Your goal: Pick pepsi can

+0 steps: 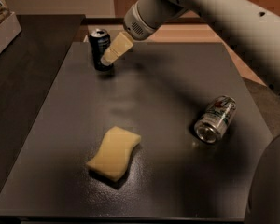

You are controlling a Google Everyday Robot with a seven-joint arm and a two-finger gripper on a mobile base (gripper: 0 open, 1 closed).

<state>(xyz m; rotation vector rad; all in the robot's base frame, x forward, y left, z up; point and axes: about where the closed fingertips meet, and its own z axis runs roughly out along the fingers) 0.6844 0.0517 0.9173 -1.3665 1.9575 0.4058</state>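
Cream tapered gripper (106, 59), eleven o'clock, by one dark cylindrical metal pepsi can (97, 48); jaws unreadable. One wavy yellow sponge (114, 152), one tipped silver can (215, 118).

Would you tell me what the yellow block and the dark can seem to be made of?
The yellow block: probably foam sponge, matte, soft wavy edges. The pepsi can: likely metal, glossy dark side, silver rim. The gripper is close by its image-right side.
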